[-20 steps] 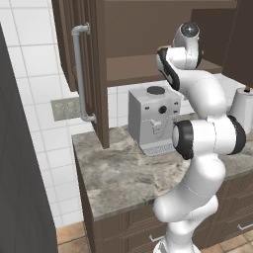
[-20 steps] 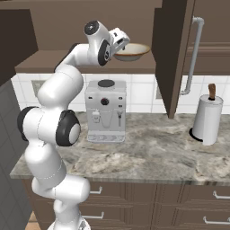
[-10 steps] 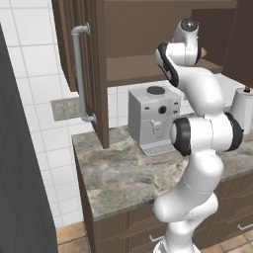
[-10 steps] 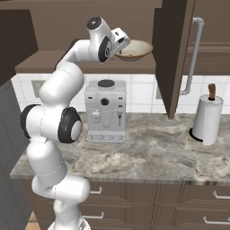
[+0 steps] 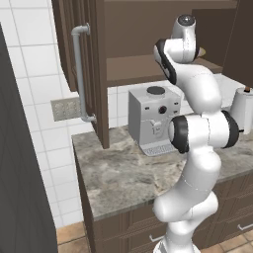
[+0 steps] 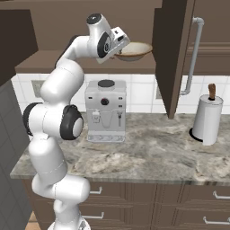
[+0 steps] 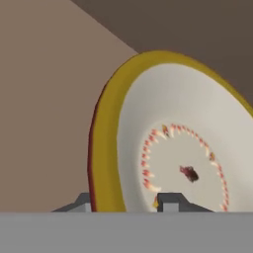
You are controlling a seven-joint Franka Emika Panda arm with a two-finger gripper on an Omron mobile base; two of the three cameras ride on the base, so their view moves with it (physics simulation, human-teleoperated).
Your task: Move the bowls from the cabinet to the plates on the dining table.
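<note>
Hand view: fingers (image 7: 127, 202) stand open around the tan bowl's (image 7: 178, 138) rim; no legible writing.

Flat even rendered light, soft shadows in cabinet (image 6: 90, 27), no blur.

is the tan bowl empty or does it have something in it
Empty: the hand view shows the tan bowl with its pale inside bare apart from painted marks.

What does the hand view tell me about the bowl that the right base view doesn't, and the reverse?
Hand view: the bowl's pale inside with a ring of small red-orange marks, and one fingertip on each side of its yellow-brown rim. Right base view: the bowl sits tilted at the cabinet shelf, over the coffee machine. Both: the gripper open astride the rim.
</note>
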